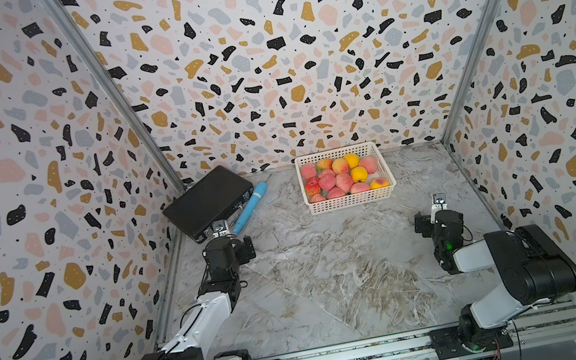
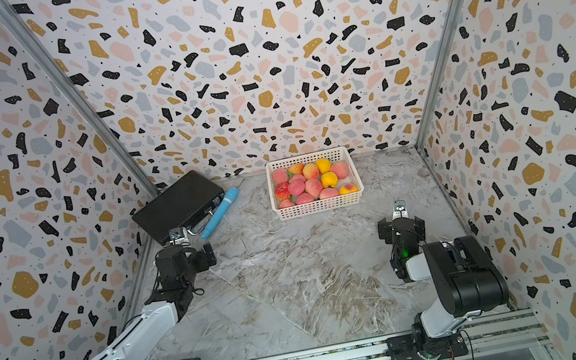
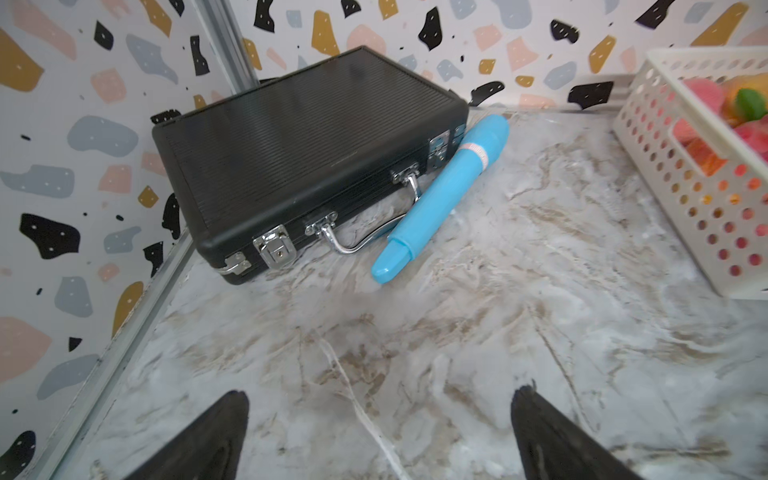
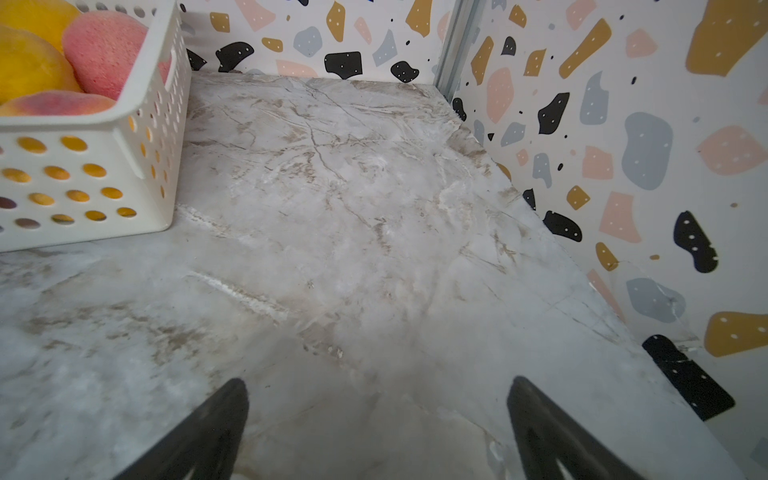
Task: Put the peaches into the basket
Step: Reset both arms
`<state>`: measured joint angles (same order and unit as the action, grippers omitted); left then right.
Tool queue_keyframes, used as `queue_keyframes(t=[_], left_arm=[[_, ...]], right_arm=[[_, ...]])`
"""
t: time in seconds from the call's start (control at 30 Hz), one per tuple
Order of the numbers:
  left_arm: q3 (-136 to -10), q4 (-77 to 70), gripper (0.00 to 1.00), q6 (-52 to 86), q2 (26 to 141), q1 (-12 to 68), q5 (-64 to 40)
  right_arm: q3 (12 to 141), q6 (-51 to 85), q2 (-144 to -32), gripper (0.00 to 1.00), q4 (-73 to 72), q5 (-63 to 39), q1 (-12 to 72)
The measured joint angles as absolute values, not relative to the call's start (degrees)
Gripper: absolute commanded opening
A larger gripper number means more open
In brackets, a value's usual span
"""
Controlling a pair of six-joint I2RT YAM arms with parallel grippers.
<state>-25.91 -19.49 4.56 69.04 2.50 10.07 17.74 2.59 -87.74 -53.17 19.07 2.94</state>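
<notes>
1. Black case (image 1: 208, 201): lies flat in the far left corner, latches shut. Not part of the job.
2. Left gripper (image 3: 380, 392): jaws spread wide, nothing between them, above bare table (image 1: 332, 261) near the case. Judged moving clear of the basket, since no fruit lies within its reach.
3. Blue cylinder (image 1: 251, 205): lies against the case's handle side. It is a distractor.
4. Basket (image 1: 352, 199): sits against the back wall, centre-right. Peaches (image 1: 342, 179) fill it in a packed layer, mostly pink, a few yellow-orange, one redder. The perforated walls keep them from rolling out. None can be seen on the table, so the task looks complete.
5. Right gripper (image 4: 376, 384): jaws wide apart and empty, over bare marble beside the basket's corner.
</notes>
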Motion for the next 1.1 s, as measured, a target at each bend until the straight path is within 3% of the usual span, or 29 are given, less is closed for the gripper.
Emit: queue_keyframes(t=[0.27, 1.1], left_arm=[[-19.4, -38.1, 0.99, 3.6, 81.2, 0.3, 6.5], [-17.6, -47.1, 0.99, 0.9, 82.2, 0.1, -1.1]], right_arm=[[17.7, 2.6, -87.7, 0.99, -53.2, 19.1, 2.9], [18.1, 2.9, -87.7, 0.99, -53.1, 17.7, 2.0]])
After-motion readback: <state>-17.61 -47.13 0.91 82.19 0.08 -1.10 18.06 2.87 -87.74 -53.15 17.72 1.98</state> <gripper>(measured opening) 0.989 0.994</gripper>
